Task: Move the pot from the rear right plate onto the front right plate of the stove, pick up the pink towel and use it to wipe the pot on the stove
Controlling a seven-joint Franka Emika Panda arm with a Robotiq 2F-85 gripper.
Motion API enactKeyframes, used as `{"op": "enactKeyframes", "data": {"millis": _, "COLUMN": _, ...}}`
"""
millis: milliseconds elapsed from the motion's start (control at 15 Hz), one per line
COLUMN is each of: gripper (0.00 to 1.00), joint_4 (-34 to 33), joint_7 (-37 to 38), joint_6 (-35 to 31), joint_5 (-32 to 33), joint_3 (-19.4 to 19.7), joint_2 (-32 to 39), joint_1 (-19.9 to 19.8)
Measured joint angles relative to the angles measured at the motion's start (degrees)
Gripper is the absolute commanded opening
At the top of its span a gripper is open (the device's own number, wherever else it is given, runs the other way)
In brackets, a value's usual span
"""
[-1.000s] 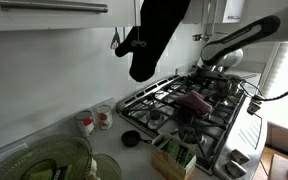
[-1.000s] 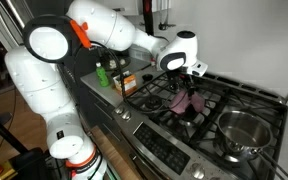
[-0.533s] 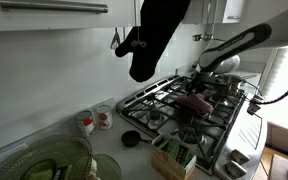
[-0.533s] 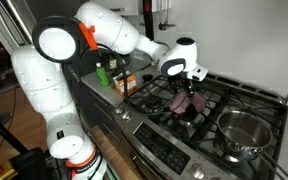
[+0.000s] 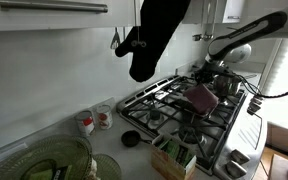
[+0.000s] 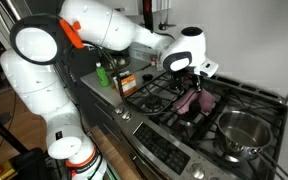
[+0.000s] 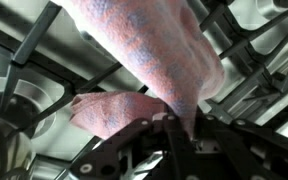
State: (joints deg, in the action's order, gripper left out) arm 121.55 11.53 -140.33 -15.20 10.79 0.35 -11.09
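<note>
One gripper (image 6: 192, 80) is clamped on one soft, fuzzy pink towel (image 6: 192, 101) over the black-grated steel stove (image 6: 162, 140); one round shiny pot (image 6: 242, 133) sits near.

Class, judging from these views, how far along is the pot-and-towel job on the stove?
Done: the pot sits on the front right plate. In hand: the gripper grips the pink towel, which hangs over the middle of the stove. Left: carry the towel to the pot and wipe it.
</note>
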Motion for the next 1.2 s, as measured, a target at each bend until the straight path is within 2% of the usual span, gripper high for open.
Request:
{"op": "enactKeyframes", "data": {"millis": 333, "gripper": 0.04, "joint_4": -0.8, "joint_7": -0.7, "joint_6": 3.6, "joint_5": -2.3, "joint_3": 2.8, "joint_2": -4.9, "joint_1": -1.7}}
{"op": "enactKeyframes", "data": {"millis": 667, "gripper": 0.04, "joint_4": -2.7, "joint_7": -1.7, "joint_6": 7.7, "joint_5": -9.3, "joint_3": 4.8, "joint_2": -4.8, "joint_1": -2.1}}
{"op": "enactKeyframes", "data": {"millis": 1200, "gripper": 0.04, "joint_4": -3.2, "joint_7": -1.1, "joint_6": 9.4, "joint_5": -9.6, "joint_3": 5.4, "joint_2": -1.6, "joint_1": -2.7}}
